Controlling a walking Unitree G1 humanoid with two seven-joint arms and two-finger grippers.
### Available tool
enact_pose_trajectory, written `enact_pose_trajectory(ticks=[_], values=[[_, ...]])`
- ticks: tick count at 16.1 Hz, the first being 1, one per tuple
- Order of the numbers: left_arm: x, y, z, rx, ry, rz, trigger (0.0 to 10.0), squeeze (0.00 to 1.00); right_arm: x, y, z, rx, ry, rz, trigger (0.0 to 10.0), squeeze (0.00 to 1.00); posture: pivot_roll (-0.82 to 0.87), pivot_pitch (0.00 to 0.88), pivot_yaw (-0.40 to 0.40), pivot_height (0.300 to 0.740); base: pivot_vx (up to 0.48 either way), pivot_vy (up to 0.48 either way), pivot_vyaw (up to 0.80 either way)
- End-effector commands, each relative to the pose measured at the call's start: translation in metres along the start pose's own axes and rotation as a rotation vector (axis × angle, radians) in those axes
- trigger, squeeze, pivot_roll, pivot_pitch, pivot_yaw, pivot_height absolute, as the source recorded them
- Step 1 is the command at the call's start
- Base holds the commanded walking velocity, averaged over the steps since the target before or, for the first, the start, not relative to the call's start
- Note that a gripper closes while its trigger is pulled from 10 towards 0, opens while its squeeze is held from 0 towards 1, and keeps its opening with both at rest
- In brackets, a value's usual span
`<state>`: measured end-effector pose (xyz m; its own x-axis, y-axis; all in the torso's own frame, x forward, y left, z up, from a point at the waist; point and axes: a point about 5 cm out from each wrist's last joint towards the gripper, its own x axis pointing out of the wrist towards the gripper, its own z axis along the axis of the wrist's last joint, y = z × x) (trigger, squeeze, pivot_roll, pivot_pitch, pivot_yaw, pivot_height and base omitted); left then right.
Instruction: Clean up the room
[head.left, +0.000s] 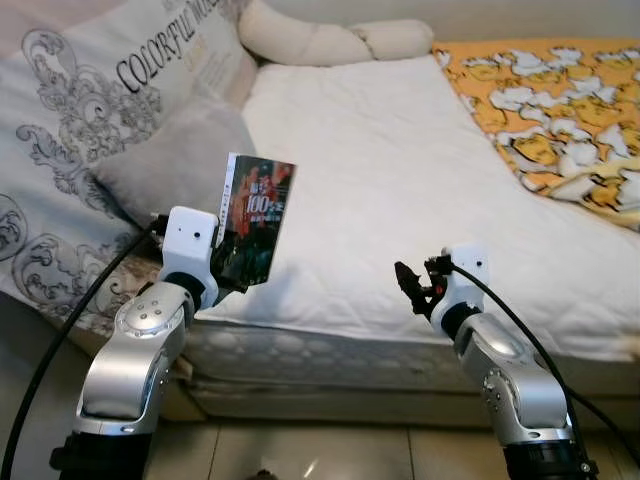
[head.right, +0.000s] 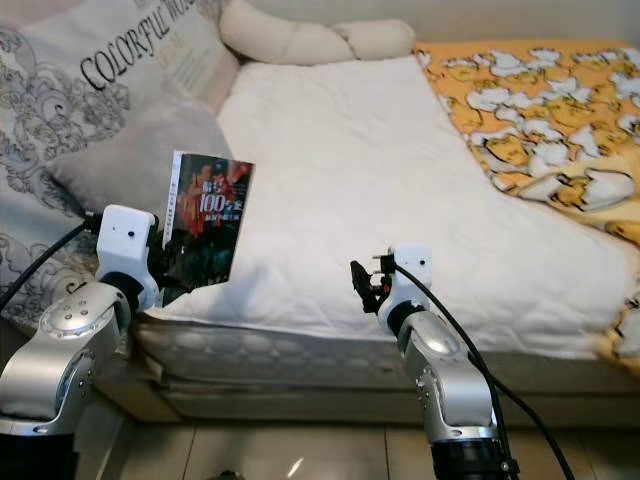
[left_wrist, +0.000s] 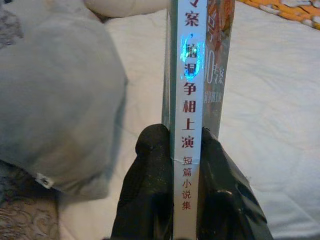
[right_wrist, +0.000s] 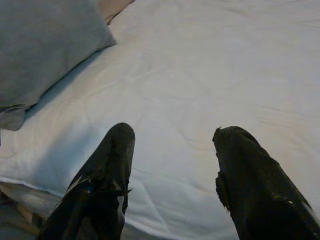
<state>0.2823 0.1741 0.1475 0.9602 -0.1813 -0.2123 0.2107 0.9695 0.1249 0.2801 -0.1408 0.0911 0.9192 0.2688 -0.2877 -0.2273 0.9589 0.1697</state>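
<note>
Left gripper (left_wrist: 187, 165) pinches dark-covered paperback book with white spine (head.left: 255, 220), held upright above near edge of white quilted mattress (head.left: 400, 180), just beside plain grey pillow (head.left: 175, 160). Right gripper (right_wrist: 172, 150) hovers over mattress edge, fingers spread, holding nothing. Yellow duck-print blanket (head.left: 560, 110) lies at far right of bed; large patterned cushion with lettering (head.left: 90, 90) at left.

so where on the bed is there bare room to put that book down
The white mattress is bare from the grey pillow across to the yellow duck blanket. The left gripper holds the book near the crowded pillow side.
</note>
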Motion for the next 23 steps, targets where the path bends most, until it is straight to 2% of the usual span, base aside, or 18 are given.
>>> enact_pose_trajectory(ticks=[1, 10, 12, 14, 20, 23], values=[[-0.0025, 0.0088, 0.0109, 0.012, -0.042, 0.034, 10.0, 0.0, 0.0028, 0.0085, 0.0027, -0.004, -0.011, 0.028, 10.0, 0.0, -0.02, 0.0, 0.06, 0.74, 0.36, 0.0, 0.0], [-0.002, 0.0096, 0.0111, 0.009, -0.039, 0.032, 10.0, 0.0, 0.0039, 0.009, 0.0034, -0.015, -0.01, 0.033, 10.0, 0.0, -0.02, 0.0, 0.059, 0.74, 0.362, 0.0, 0.0], [-0.0017, 0.0091, 0.0109, 0.012, -0.037, 0.03, 10.0, 0.0, 0.0044, 0.0098, 0.0024, 0.035, -0.001, 0.041, 10.0, 0.0, -0.02, 0.0, 0.059, 0.74, 0.36, 0.0, -0.4], [-0.0019, 0.0088, 0.0109, 0.011, -0.036, 0.029, 10.0, 0.0, 0.004, 0.0092, 0.0029, 0.011, 0.001, 0.038, 10.0, 0.0, -0.02, 0.0, 0.059, 0.74, 0.36, 0.0, -0.74], [-0.0019, 0.0088, 0.0104, 0.013, -0.033, 0.031, 10.0, 0.0, 0.0038, 0.0095, 0.0031, -0.008, -0.005, 0.038, 10.0, 0.0, -0.02, 0.0, 0.059, 0.74, 0.351, 0.0, 0.0], [-0.0019, 0.0075, 0.0104, 0.016, -0.034, 0.028, 10.0, 0.0, 0.0035, 0.0097, 0.0025, -0.013, -0.006, 0.042, 10.0, 0.0, -0.02, 0.0, 0.057, 0.74, 0.086, 0.0, 0.0]])
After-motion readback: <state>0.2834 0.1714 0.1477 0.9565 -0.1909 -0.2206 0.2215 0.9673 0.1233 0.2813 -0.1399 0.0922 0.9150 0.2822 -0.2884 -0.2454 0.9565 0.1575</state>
